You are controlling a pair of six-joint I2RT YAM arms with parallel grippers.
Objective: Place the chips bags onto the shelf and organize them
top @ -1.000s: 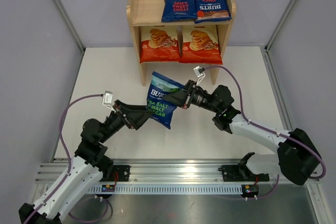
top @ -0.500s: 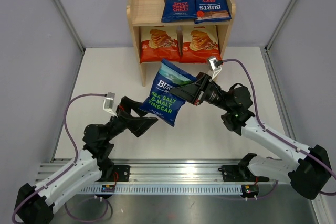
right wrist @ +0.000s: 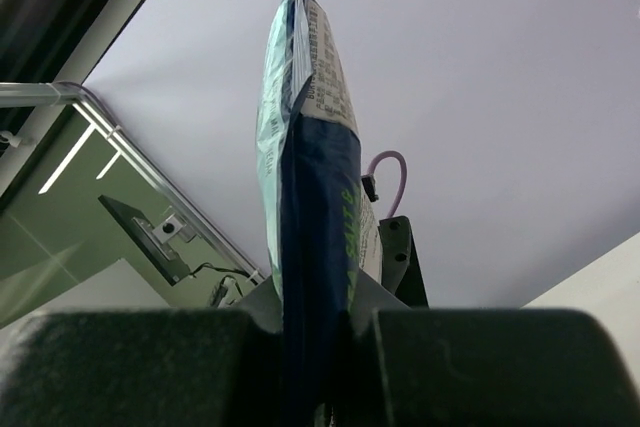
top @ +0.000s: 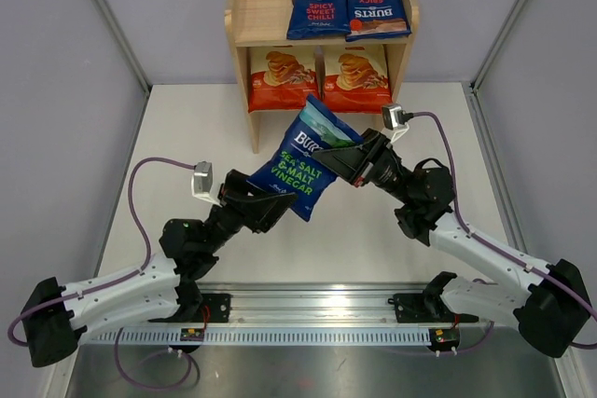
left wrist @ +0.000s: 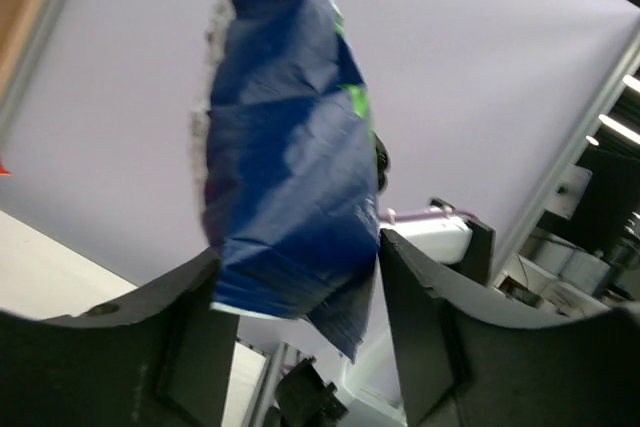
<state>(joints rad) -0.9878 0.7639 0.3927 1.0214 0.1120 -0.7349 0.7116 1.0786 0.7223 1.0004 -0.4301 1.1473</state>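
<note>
My right gripper (top: 341, 157) is shut on the right edge of the blue-green Burts Sea Salt & Malt Vinegar bag (top: 306, 157) and holds it tilted in the air in front of the shelf (top: 261, 8). The right wrist view shows the bag (right wrist: 312, 177) edge-on, pinched in my right gripper (right wrist: 320, 319). My left gripper (top: 276, 206) is open just under the bag's lower edge. In the left wrist view the bag's bottom (left wrist: 290, 187) hangs between the spread fingers of my left gripper (left wrist: 300, 272). Two dark blue Burts bags (top: 318, 6) (top: 377, 10) lie on the top tier. Two cassava bags (top: 283, 78) (top: 356, 77) stand on the lower tier.
The wooden shelf stands at the back of the white table (top: 187, 137), against the grey back wall. Its top tier has bare wood left of the blue bags. Grey walls close both sides. A metal rail (top: 317, 309) carries the arm bases at the near edge.
My right gripper has lifted the blue-green bag up and right, toward the shelf. My left gripper has moved up under the bag's lower edge.
</note>
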